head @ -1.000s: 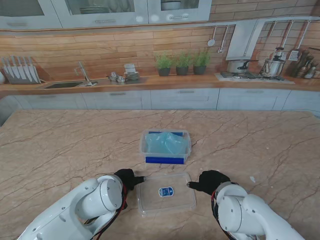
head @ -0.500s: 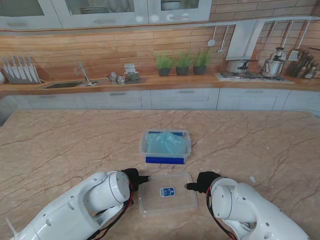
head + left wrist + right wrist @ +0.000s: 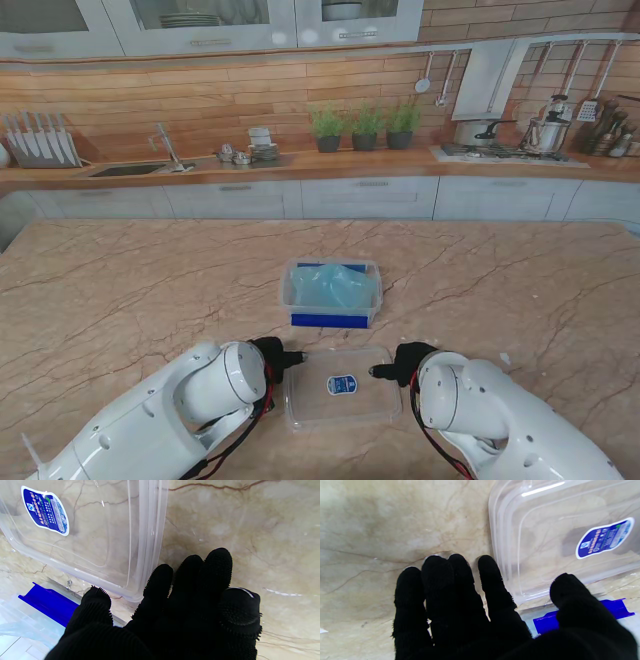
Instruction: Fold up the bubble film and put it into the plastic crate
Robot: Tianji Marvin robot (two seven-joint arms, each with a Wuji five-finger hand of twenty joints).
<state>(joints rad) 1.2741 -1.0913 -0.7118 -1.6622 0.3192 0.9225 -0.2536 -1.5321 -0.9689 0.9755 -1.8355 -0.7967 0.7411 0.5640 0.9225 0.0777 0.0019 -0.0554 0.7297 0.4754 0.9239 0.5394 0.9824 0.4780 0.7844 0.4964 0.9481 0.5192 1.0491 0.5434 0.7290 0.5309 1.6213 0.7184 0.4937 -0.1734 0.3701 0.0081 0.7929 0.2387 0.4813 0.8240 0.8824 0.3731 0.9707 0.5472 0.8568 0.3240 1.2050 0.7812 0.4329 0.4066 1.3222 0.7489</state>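
The clear plastic crate (image 3: 296,300) with a blue latch stands mid-table, and the pale blue folded bubble film (image 3: 328,287) lies inside it. Nearer to me lies its clear lid (image 3: 315,395) with a blue sticker, flat on the marble. My left hand (image 3: 272,357), black-gloved, sits at the lid's left edge, and my right hand (image 3: 405,362) at its right edge. In the left wrist view the left hand (image 3: 175,610) has straight fingers beside the lid (image 3: 100,530), thumb apart. The right hand (image 3: 460,610) is likewise spread beside the lid (image 3: 545,542). Neither hand grips anything.
A small white scrap (image 3: 505,358) lies on the marble table (image 3: 130,290) to the right of my right hand. A kitchen counter with a sink, potted herbs and pots runs along the far wall, well beyond the table.
Both hands have closed in toward the lid's two sides. The lid has shifted a little to the right. The crate and film have not moved.
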